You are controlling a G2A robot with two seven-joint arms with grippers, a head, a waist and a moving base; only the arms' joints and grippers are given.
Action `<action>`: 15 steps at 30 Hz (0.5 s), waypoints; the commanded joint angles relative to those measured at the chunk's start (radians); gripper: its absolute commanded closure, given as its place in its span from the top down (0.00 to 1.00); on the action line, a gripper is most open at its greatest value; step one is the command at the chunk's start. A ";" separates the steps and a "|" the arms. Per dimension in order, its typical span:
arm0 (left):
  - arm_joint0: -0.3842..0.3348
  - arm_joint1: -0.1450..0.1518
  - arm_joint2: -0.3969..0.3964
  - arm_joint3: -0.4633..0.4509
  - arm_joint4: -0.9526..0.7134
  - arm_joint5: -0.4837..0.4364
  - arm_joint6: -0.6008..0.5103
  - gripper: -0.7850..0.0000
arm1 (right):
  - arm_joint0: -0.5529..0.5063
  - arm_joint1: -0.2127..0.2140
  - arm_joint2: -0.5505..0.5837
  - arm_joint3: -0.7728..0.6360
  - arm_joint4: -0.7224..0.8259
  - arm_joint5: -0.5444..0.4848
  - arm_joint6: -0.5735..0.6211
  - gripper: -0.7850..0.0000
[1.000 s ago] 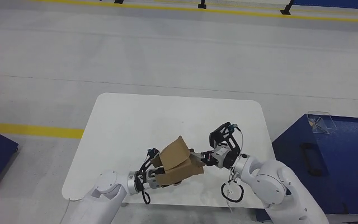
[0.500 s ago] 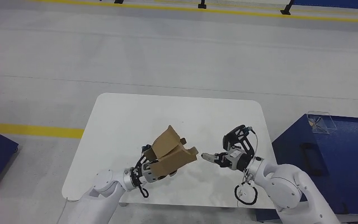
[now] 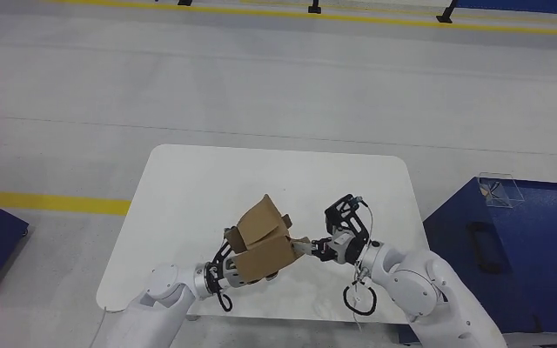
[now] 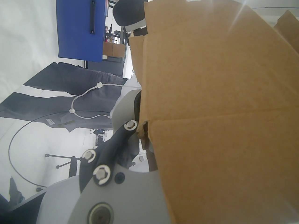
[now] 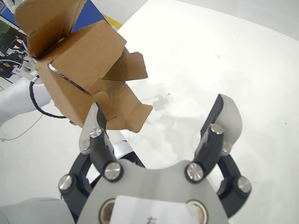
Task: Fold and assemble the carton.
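A brown cardboard carton, part folded with loose flaps, hangs above the near part of the white table. My left gripper is shut on one of its walls from below; the carton stands close in front of the left wrist view, one dark finger showing past its edge. My right gripper is at the carton's right-hand flaps. In the right wrist view this gripper is open, and one finger touches the lowest flap of the carton.
A blue cabinet stands just right of the table, with a clear plastic box on top. The far half of the table is bare. Yellow lines run across the grey floor.
My right gripper drew back to the right from the carton, then came back to its flaps. The left gripper tipped the carton more upright and shifted it slightly left.
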 commanded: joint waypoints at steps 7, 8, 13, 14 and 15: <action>0.006 0.004 -0.009 -0.008 0.015 -0.044 -0.032 0.00 | -0.020 0.001 0.025 -0.026 -0.005 -0.006 -0.032 1.00; 0.007 0.004 -0.009 -0.009 0.017 -0.048 -0.035 0.00 | -0.025 0.001 0.033 -0.033 -0.012 -0.004 -0.037 1.00; 0.008 0.006 -0.005 -0.017 0.042 -0.066 -0.041 0.00 | -0.058 0.003 0.072 -0.068 -0.014 0.012 -0.075 1.00; 0.008 0.006 -0.003 -0.019 0.051 -0.075 -0.042 0.00 | -0.063 0.003 0.078 -0.074 -0.016 0.014 -0.080 1.00; 0.009 0.006 -0.002 -0.022 0.064 -0.086 -0.041 0.00 | -0.066 0.004 0.084 -0.076 -0.014 0.012 -0.079 1.00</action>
